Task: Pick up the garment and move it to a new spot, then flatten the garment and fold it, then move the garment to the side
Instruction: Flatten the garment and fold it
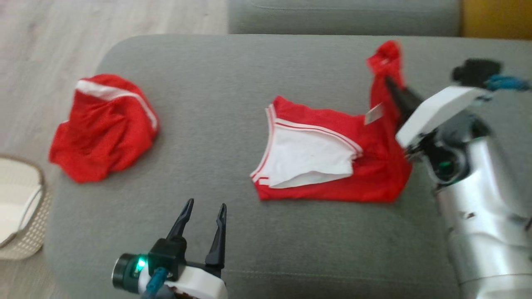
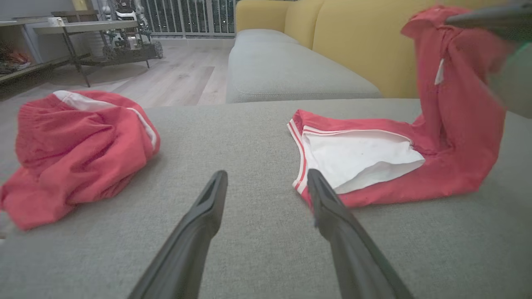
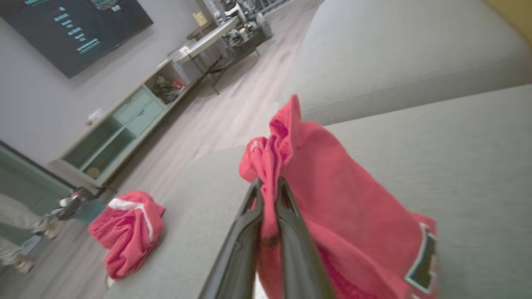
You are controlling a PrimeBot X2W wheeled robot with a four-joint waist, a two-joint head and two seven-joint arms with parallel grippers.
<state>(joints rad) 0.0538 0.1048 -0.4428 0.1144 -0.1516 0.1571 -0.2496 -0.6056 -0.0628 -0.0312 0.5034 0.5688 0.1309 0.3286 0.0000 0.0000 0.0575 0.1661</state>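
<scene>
garment (image 1: pixel 374 174): red jersey, on the grey cushion (image 1: pixel 232 104), toward its right edge, about midway between the near and far edges. we see a white panel facing up, with red-and-white trim. most of the garment lies flat on the cushion. its right end is lifted into a peak toward the far right corner.

right gripper (image 1: pixel 388 83): narrow, closed on that raised peak. in the right wrist view the right gripper (image 3: pixel 269 182) has red cloth pinched between both fingers; the cloth bunches above the tips and drapes down to one side. a small white tag (image 1: pixel 373 114) hangs on the lifted part, just beside the fingers.

left gripper (image 1: pixel 206 204): over the near edge, left of centre, fingers spread wide, nothing between them. tips point toward the far edge. from its own wrist we see the left gripper (image 2: pixel 266 174) near the garment's near left corner; from the head it is apart from it.

second red piece (image 1: pixel 104 126) with a white band: crumpled at the left edge, well apart from the garment.

pale basket (image 1: pixel 25 232): on the floor off the near left corner.

another grey seat (image 1: pixel 345 16) lies beyond the far edge.
</scene>
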